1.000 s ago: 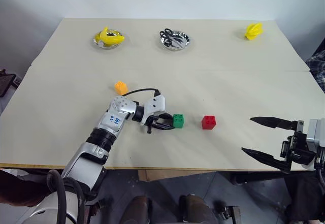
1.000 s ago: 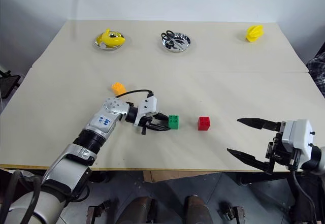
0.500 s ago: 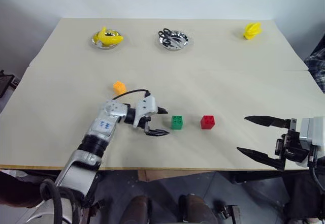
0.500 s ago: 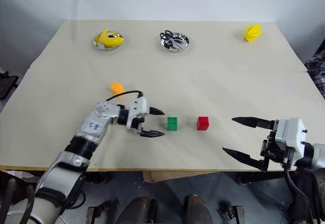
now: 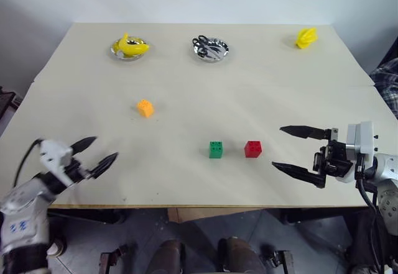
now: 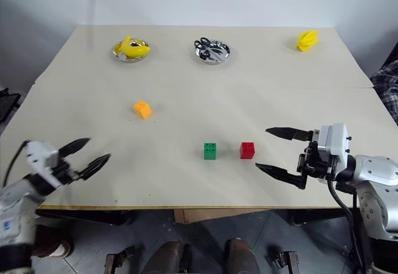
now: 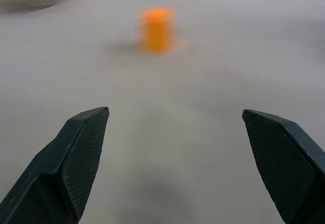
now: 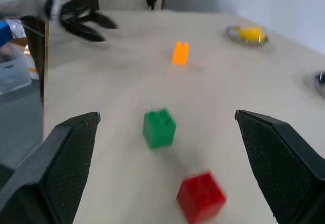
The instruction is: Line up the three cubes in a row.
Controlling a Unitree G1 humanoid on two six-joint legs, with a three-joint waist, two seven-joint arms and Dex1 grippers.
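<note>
The green cube [image 5: 216, 149] and the red cube [image 5: 253, 148] sit side by side near the table's front middle, a small gap between them. Farther back and to the left stands the orange cube [image 5: 145, 107], apart from the other two. My left gripper [image 5: 95, 154] hovers open at the table's front left corner, holding nothing; the orange cube [image 7: 157, 29] lies ahead of it. My right gripper [image 5: 283, 148] is open and empty over the front right, pointing toward the red cube [image 8: 201, 195] and green cube [image 8: 159, 128].
Two round metal dishes stand at the back: one [image 5: 130, 48] holds a yellow banana toy, the other [image 5: 211, 48] holds dark objects. A second yellow toy [image 5: 305, 36] lies at the back right. The table's front edge [image 5: 186, 206] runs just below both grippers.
My left gripper has opened, let go of the green cube and swung far left to the table's front left corner. My right gripper has edged left toward the red cube.
</note>
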